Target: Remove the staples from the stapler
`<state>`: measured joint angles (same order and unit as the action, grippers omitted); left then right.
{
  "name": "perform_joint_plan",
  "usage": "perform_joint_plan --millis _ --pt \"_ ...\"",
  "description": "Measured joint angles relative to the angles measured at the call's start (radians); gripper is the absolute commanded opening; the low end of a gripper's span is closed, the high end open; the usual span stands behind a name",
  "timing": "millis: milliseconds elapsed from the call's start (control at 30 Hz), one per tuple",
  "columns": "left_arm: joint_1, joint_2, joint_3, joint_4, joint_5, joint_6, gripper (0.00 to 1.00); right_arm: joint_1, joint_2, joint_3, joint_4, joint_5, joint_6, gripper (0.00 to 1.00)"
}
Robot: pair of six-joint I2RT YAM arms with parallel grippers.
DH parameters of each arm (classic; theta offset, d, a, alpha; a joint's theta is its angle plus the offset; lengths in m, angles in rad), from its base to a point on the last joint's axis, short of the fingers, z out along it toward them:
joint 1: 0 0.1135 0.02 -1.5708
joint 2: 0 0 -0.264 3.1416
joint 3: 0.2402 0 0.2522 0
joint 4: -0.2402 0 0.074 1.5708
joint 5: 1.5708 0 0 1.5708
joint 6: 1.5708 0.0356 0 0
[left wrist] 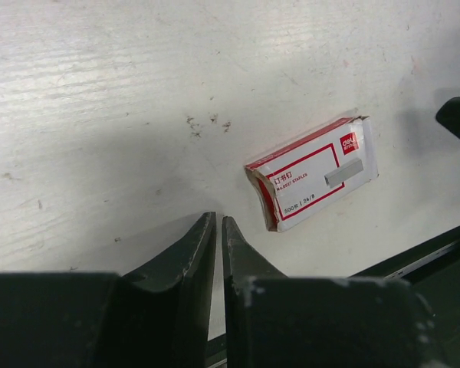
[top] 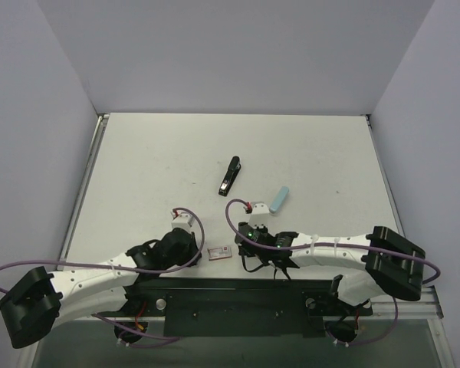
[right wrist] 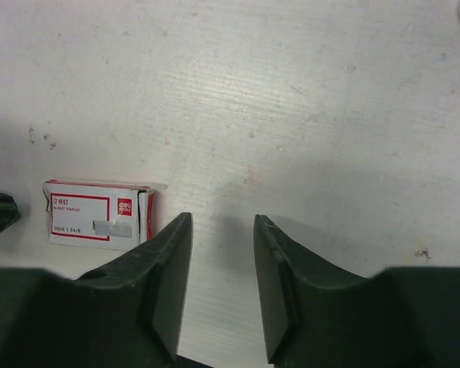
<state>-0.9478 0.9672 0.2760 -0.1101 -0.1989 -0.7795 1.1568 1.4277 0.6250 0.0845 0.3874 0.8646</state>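
Observation:
The slim black stapler (top: 230, 176) lies shut on the white table, slanted, past the middle and beyond both arms. No staples show in any view. My left gripper (top: 190, 245) (left wrist: 218, 218) hovers low over the near table, its jaws parted by only a thin crack with nothing between them. My right gripper (top: 250, 242) (right wrist: 221, 218) is open a finger's width over bare table, also holding nothing. Both grippers are well short of the stapler, which neither wrist view shows.
A small red-and-white staple box (top: 220, 252) (left wrist: 314, 172) (right wrist: 100, 212) lies between the two grippers near the front edge. A pale blue oblong piece (top: 280, 200) lies right of the stapler. The black base rail (top: 238, 295) runs along the near edge.

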Motion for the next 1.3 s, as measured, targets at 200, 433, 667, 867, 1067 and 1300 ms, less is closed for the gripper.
perform_joint_plan --millis 200,433,667,867,1067,1300 --pt "0.000 -0.084 0.008 -0.092 -0.034 0.007 0.36 0.000 -0.097 0.001 -0.092 0.063 -0.021 0.71" --pt "0.000 -0.143 0.072 -0.179 -0.070 0.026 0.78 0.000 -0.209 0.003 -0.187 0.134 -0.049 0.94" --pt "-0.001 -0.180 0.137 -0.220 -0.101 0.035 0.87 -0.005 -0.282 0.052 -0.298 0.162 -0.068 1.00" --pt "-0.001 -0.206 0.206 -0.269 -0.131 0.067 0.88 -0.007 -0.368 0.095 -0.377 0.175 -0.095 1.00" --pt "-0.001 -0.213 0.290 -0.306 -0.170 0.117 0.88 -0.015 -0.425 0.141 -0.452 0.207 -0.108 1.00" --pt "0.000 -0.240 0.358 -0.344 -0.219 0.169 0.88 -0.019 -0.426 0.198 -0.548 0.271 -0.106 1.00"
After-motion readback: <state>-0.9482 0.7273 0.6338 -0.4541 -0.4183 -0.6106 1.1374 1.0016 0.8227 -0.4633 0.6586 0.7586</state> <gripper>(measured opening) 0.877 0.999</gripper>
